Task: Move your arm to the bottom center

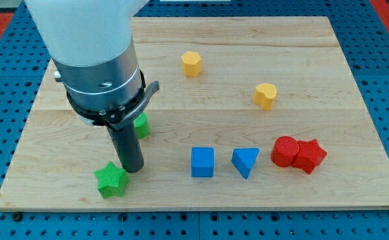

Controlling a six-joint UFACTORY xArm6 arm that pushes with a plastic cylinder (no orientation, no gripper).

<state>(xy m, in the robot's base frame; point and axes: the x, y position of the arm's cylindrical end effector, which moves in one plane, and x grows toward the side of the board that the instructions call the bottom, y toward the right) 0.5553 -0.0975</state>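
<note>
My tip (133, 169) rests on the wooden board (208, 80) in the lower left part of the view. It stands just to the upper right of a green star block (110, 181), close to touching it. A second green block (141, 125) is partly hidden behind the rod, above the tip. A blue cube (202, 162) lies to the right of the tip, and a blue triangle block (246, 161) lies beyond it.
A red cylinder (285, 151) and a red star block (310, 156) touch each other at the lower right. A yellow hexagon block (192, 63) sits at the top centre. A yellow heart block (265, 95) sits right of centre.
</note>
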